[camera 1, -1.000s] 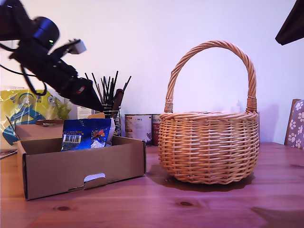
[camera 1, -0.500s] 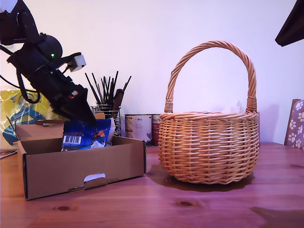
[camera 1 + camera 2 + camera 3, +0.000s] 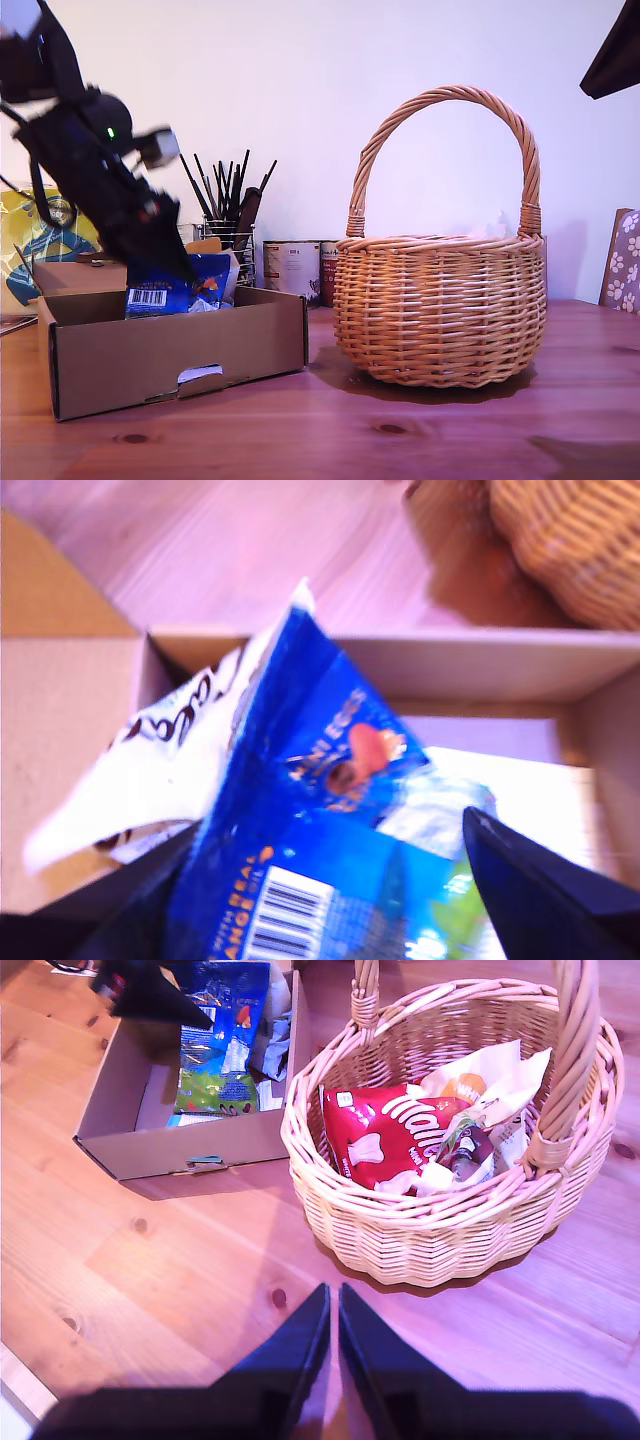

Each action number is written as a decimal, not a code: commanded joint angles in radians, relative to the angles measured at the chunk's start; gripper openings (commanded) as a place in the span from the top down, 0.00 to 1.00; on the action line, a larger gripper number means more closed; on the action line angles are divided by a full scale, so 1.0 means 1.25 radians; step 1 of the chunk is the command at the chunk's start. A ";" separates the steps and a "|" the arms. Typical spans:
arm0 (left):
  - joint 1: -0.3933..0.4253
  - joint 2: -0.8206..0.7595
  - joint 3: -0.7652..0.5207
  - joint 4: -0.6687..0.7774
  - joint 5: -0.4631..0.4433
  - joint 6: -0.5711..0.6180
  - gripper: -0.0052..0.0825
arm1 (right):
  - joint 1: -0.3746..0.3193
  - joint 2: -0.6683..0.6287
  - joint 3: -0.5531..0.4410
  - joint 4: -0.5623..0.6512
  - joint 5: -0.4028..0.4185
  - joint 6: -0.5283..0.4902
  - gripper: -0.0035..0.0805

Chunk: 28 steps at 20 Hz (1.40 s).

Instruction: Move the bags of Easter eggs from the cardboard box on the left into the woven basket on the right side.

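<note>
Reaching with my first gripper (image 3: 330, 900) jaws spread around blue bag (image 3: 175, 285) in box (image 3: 170, 355), second gripper (image 3: 335, 1345) clenched empty, basket (image 3: 440, 310) holds snacks.

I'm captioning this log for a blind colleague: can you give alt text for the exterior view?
My first gripper reaches down onto a blue foil bag in the cardboard box at the exterior view's left. A tall-handled woven basket stands on the wooden table at its right, with cans and a pencil holder behind.
</note>
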 commanded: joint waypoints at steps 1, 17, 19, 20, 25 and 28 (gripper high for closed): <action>-0.010 0.054 -0.012 0.000 -0.016 -0.003 0.22 | -0.003 0.000 -0.014 0.003 -0.001 0.001 0.96; -0.023 -0.042 -0.008 -0.026 -0.027 -0.004 0.96 | -0.003 0.000 -0.014 0.009 -0.001 0.000 0.96; -0.023 -0.084 -0.008 -0.065 -0.018 -0.008 0.96 | -0.003 0.000 -0.014 0.009 0.000 0.000 0.96; -0.023 -0.103 -0.008 -0.078 -0.018 -0.032 0.96 | -0.003 0.000 -0.014 0.009 -0.001 0.000 0.96; -0.023 -0.177 -0.007 -0.126 -0.012 -0.082 0.96 | -0.003 0.000 -0.014 0.009 -0.001 0.000 0.96; -0.024 -0.186 -0.007 -0.136 -0.012 -0.081 0.96 | -0.003 0.000 -0.014 0.009 0.000 0.000 0.96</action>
